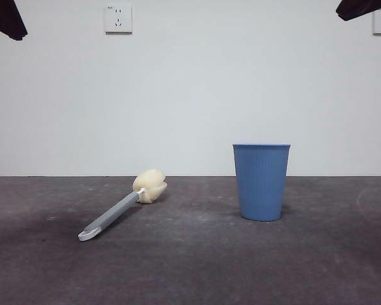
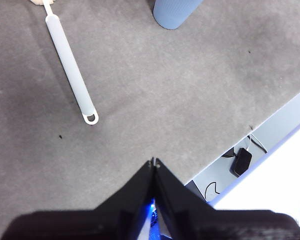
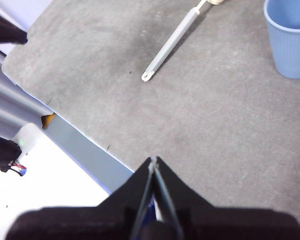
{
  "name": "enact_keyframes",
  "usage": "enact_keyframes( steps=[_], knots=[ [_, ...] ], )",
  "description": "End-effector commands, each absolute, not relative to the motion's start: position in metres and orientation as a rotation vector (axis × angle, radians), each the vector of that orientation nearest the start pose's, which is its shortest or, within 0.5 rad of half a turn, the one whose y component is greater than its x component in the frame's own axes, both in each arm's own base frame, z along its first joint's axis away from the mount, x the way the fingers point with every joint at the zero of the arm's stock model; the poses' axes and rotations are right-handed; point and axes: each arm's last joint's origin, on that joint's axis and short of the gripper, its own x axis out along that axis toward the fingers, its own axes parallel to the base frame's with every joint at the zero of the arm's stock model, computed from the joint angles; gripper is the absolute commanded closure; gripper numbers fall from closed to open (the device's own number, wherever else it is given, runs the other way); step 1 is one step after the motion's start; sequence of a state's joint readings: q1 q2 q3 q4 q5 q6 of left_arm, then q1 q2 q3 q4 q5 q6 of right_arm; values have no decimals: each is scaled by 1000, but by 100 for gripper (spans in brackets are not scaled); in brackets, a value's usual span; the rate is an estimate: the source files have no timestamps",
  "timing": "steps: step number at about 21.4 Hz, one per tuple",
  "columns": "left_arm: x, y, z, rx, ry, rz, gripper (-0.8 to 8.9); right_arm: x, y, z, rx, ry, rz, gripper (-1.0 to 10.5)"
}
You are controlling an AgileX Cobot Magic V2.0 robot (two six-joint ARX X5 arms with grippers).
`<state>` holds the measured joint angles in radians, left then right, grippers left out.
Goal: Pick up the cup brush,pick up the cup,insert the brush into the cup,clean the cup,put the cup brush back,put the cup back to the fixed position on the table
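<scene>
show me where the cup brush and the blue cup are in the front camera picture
cup brush (image 1: 122, 208): front view, on the middle of its grey handle, lying on the table.
cup (image 1: 261, 182): front view, on the middle of its ribbed wall.

front view low at table height, facing level across the table (image 1: 190, 267) toward a white wall (image 1: 190, 89), both wrist views high, looking down on the table from near its edge, all three sharing the cup brush (image 1: 117, 211) and cup (image 1: 261, 181)

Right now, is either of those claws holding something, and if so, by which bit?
Nothing is held. The left gripper and right gripper are both shut and empty. The cup brush lies on the table; the cup stands apart.
</scene>
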<state>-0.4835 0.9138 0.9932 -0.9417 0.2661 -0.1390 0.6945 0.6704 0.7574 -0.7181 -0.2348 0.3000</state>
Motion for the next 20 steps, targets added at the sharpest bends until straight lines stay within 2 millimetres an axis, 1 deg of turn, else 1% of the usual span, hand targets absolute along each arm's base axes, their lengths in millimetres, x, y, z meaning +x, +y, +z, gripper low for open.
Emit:
enact_keyframes(
  steps=[1,10,11,13,15,17,18,19,20],
  knots=[
    [139,-81,318,-17,916,-644,817,95,88,292,134,767,782,946],
    [139,-82,319,-11,909,-648,817,95,88,292,134,767,782,946],
    [138,-80,322,40,853,-651,816,95,88,292,134,767,782,946],
    [141,-70,335,94,668,-555,816,95,88,292,134,767,783,946],
    [138,-55,355,101,438,-501,816,95,88,292,133,767,782,946],
    [128,-38,370,67,235,-420,816,95,88,292,133,768,782,946],
    [122,-29,371,60,137,-360,816,95,88,292,133,768,782,946],
    [116,-22,368,67,58,-307,816,95,88,292,133,768,782,946],
    [111,-17,360,80,-6,-259,816,95,88,292,133,769,782,946]
  ],
)
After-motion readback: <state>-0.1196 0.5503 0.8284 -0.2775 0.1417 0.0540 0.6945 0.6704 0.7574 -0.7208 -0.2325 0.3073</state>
